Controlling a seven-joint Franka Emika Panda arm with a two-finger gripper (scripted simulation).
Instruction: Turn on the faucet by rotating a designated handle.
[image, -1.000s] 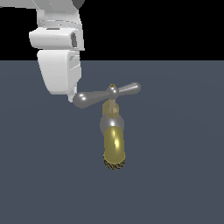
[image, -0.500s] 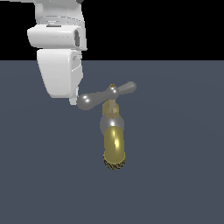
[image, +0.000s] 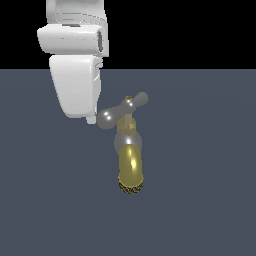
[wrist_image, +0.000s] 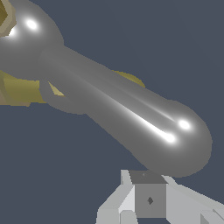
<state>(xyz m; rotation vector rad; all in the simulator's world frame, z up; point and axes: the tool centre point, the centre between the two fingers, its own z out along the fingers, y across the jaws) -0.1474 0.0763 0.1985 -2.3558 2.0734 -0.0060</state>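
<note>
The faucet (image: 131, 167) stands in the middle of the exterior view, its brass-yellow spout pointing down below a silver-grey collar. On top sits the handle (image: 124, 108), a silver crossbar lying skewed, with one bulb low on the exterior view's left and the other higher on the right. My gripper (image: 91, 120) hangs from the white hand just left of the low bulb, its tip against that bulb. The wrist view fills with the same handle arm (wrist_image: 131, 113), and the fingertips (wrist_image: 148, 199) sit pressed together right beside its bulb. The gripper is shut with nothing held.
A flat dark blue-grey floor (image: 210, 200) spreads all around the faucet. My white hand and forearm (image: 75, 60) rise at the exterior view's upper left, against a black background.
My gripper has moved toward the exterior view's right, pushing the near bulb. The handle has rotated: its left bulb swung right and lower, and its right arm drew in and up.
</note>
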